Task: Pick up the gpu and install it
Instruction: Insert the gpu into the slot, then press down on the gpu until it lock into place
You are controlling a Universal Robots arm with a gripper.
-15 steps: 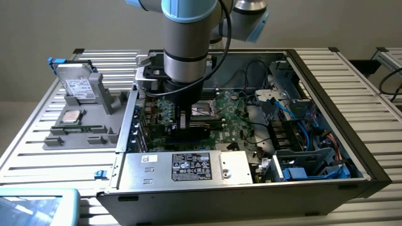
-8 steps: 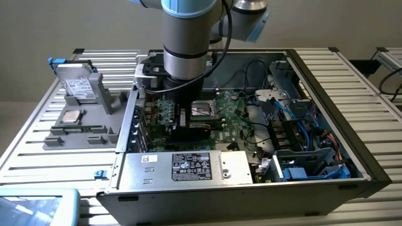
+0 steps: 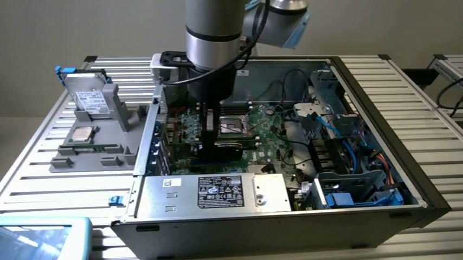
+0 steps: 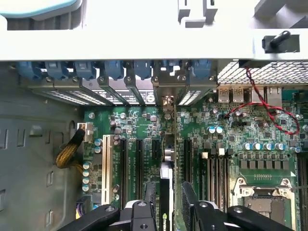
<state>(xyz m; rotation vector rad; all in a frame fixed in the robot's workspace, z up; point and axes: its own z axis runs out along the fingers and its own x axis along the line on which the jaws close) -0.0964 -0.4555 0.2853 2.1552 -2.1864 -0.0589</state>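
- Exterior view: the open case (image 3: 423, 201) lies on its side on a slatted table (image 3: 43, 179), holding the motherboard (image 3: 269, 134), cables and, at its near edge, a power supply (image 3: 217, 192).
- Outside the case, toward the exterior view's left, a grey tray (image 3: 94, 157) carries a labelled drive (image 3: 92, 101) and a CPU (image 3: 81, 134).
- Arm reaches down into the case; the gripper (image 3: 217, 142) sits low over the board's slot area.
- Wrist view: the gpu (image 4: 166, 185) stands on edge between the fingers (image 4: 189, 199), its long axis running away from them toward the rear brackets (image 4: 168, 84), seemingly seated in a slot.
- Fingers look spread just off its faces, released rather than clamped.
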